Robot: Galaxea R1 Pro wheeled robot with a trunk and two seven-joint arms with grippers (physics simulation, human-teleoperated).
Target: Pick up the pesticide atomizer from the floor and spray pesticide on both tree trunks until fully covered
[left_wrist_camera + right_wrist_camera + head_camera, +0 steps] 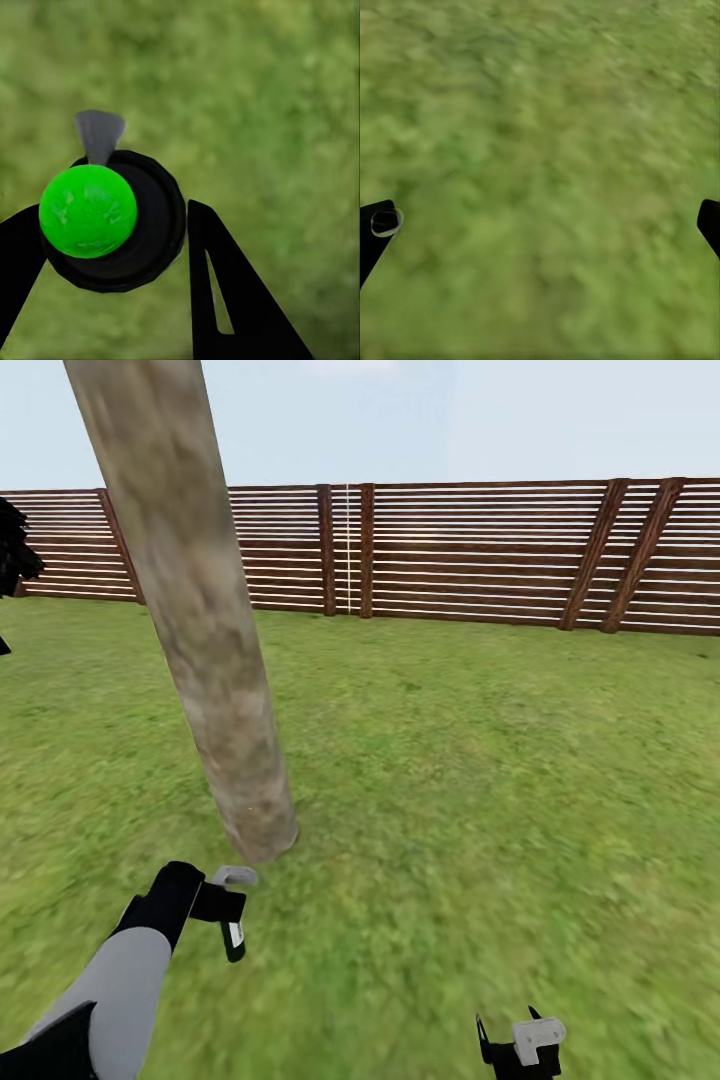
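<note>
— Left tool (222, 908) of mine, pictured over the grass (450, 780): what's in it?

— My fingers (225, 300) are clamped on the pesticide atomizer (120, 221), grey nozzle toward the leaning tree trunk (205, 630) just beyond.

— And your right tool (520, 1045)?

— Spread wide, holding nothing, low over bare lawn, well apart from the trunk. Behind stands the slatted fence (480, 550).

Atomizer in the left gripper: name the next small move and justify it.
Probably tilt the left gripper up so the pesticide atomizer aims its grey head at the leaning tree trunk. The bottle is already gripped near the trunk's base, and only a few tiny whitish specks show on the bark.
</note>
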